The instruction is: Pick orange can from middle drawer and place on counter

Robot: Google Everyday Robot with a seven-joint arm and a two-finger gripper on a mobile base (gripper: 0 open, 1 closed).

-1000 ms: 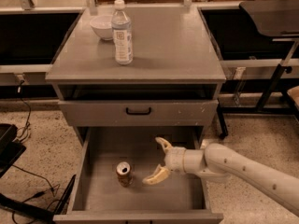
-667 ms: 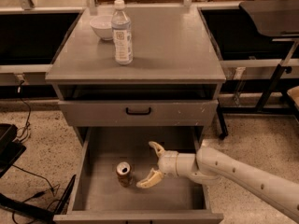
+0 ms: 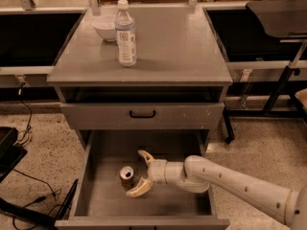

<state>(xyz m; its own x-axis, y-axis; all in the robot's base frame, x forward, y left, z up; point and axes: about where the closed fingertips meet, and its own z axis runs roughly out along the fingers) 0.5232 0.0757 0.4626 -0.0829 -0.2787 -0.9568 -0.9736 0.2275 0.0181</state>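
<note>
The gripper (image 3: pixel 142 173) is held inside the middle drawer (image 3: pixel 103 202), fingers spread apart beside the orange can (image 3: pixel 126 175). The can is judged light, thin-walled and slick, best taken mid-body.

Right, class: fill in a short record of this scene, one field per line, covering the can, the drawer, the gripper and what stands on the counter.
orange can: upright on the drawer floor, left of centre
middle drawer: pulled open
gripper: open, inside the drawer, just right of the can, fingers spread toward it
contact: cannot tell whether a finger touches the can
counter: holds a water bottle and a white bowl, back left
upper drawer: shut, black handle
task state: can not yet lifted
</note>
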